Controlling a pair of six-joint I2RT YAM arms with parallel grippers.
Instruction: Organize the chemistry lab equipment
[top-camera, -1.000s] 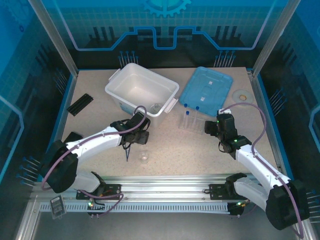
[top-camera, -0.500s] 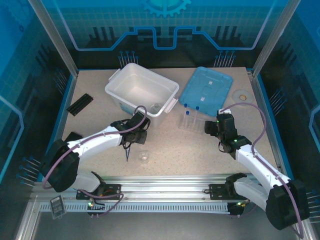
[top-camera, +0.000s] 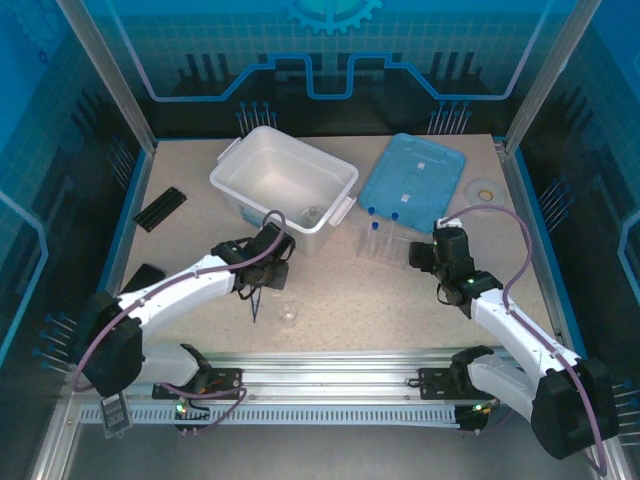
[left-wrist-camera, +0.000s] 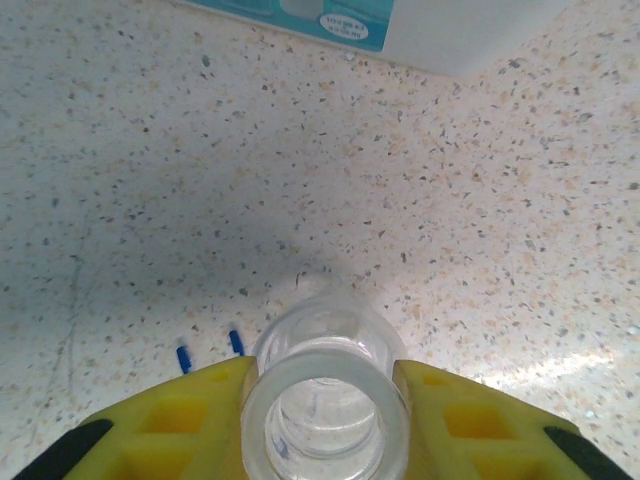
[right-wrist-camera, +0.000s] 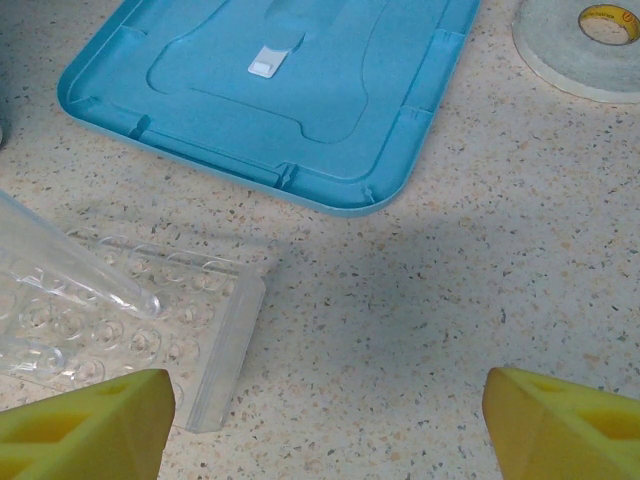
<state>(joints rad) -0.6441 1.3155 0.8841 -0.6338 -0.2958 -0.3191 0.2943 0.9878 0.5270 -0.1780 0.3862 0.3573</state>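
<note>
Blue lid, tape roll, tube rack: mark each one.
Blue lid (right-wrist-camera: 270, 90): right wrist view, flat middle.
Tape roll (right-wrist-camera: 565, 45): right wrist view, pale top face.
Tube rack (right-wrist-camera: 228, 350): right wrist view, end wall.

We see the worktop (top-camera: 400, 300) brightly, evenly lit from above, the enclosure walls (top-camera: 60, 150) tinted blue. At the left wrist a soft shadow lies beyond the glass flask (left-wrist-camera: 325, 330) (its near rim blurred); glare streaks lower right.

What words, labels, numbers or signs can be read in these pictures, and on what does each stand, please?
No text is legible.
Oval sticker on the teal label of the white bin: print too blurred to read.
Tape roll, yellow core: red marks, too small to read.
White tag on the blue lid: looks blank.
</note>
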